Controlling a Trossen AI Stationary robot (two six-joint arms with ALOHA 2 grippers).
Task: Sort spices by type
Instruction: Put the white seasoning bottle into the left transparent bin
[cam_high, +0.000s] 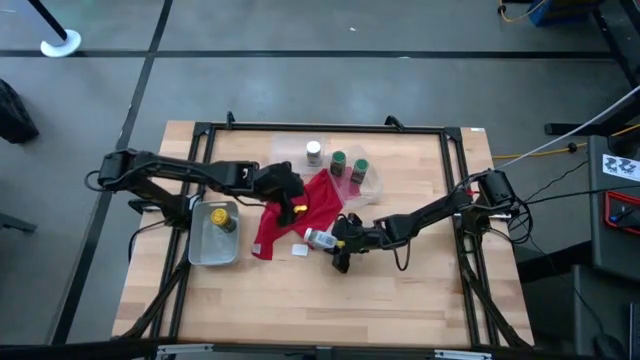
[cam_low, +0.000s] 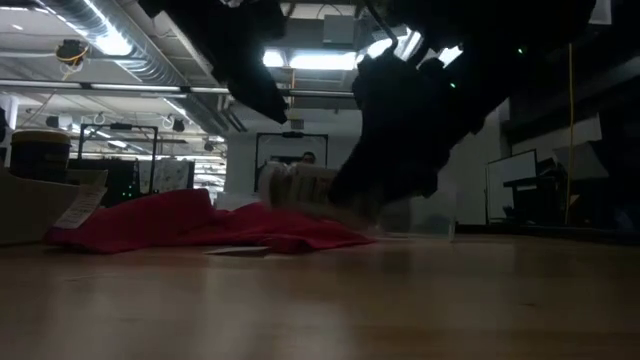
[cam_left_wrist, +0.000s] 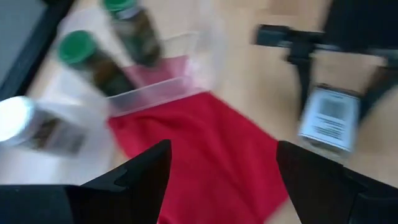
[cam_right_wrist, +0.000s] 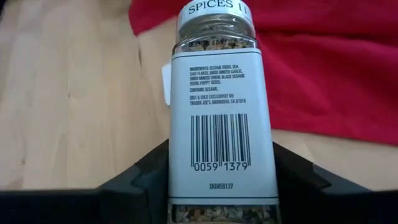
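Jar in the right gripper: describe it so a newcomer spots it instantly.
Start at the red cloth in the middle of the table. Just off its near right edge, the right gripper is shut on the white-labelled jar. It is the only jar lying tipped and away from the clear tubs, and its label carries a barcode; its silver-grey twin stands upright by the green-capped jars.

The left arm reaches in from the worktop's left edge, raised and stretched nearly straight toward the centre. Its pincer (cam_high: 290, 195) hangs with both dark fingers (cam_left_wrist: 134, 180) spread wide and nothing between them. The right arm comes in from the right edge, elbow bent, forearm angled down toward the middle. Its pincer (cam_high: 335, 240) sits low by the worktop surface, fingers (cam_right_wrist: 140, 174) closed against the sides of a white-labelled spice jar (cam_right_wrist: 221, 118).
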